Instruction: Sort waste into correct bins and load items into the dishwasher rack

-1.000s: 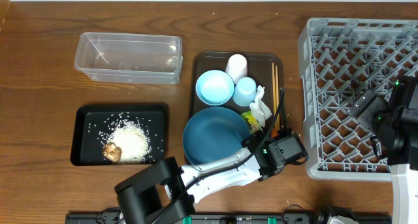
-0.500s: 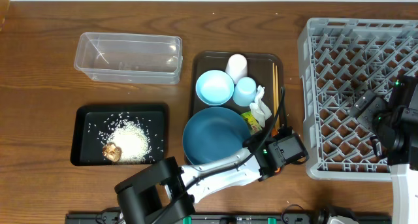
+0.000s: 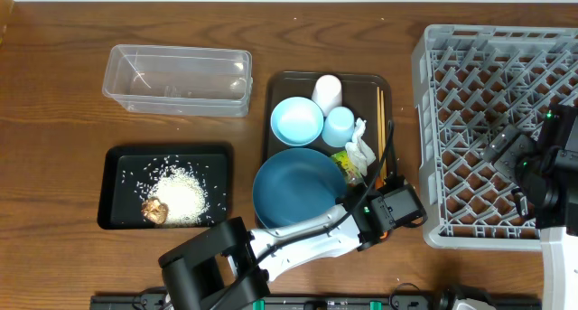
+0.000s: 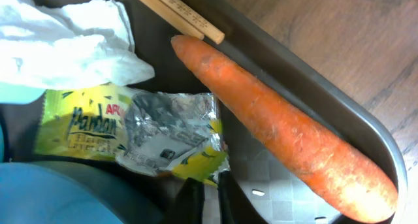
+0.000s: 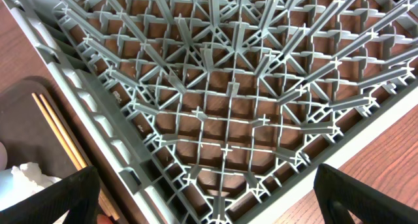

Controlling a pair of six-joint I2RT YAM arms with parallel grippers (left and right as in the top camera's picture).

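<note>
We find the wrapper [image 4: 130,136] lying creased on the floor of the brown tray [image 4: 274,185]. Its left half is yellow-green with dark print, and its right half is crinkled silver foil edged in yellow. The left gripper [image 4: 208,201] has its fingers pressed together on the wrapper's lower right edge, pinching it.

The tissue [image 4: 65,44], white and crumpled, touches the wrapper's top left. The carrot [image 4: 281,129], orange and tapering, lies slantwise just beside the wrapper's right, along the tray's rim. The chopsticks [image 4: 176,12] end near the carrot's narrow tip. The dark-blue plate [image 4: 59,194] sits against the wrapper's lower left.

From above, we see the bowl [image 3: 297,120], blue cup [image 3: 340,126] and white cup [image 3: 326,91] standing farther back in the same tray. To its left, the black tray [image 3: 122,188] holds rice [image 3: 181,197] and a brown lump [image 3: 155,211], with the clear tub [image 3: 176,79] behind it. The rack [image 5: 222,113] stands at the right. The right gripper [image 5: 209,198] hangs over it, fingers spread wide and holding nothing.
</note>
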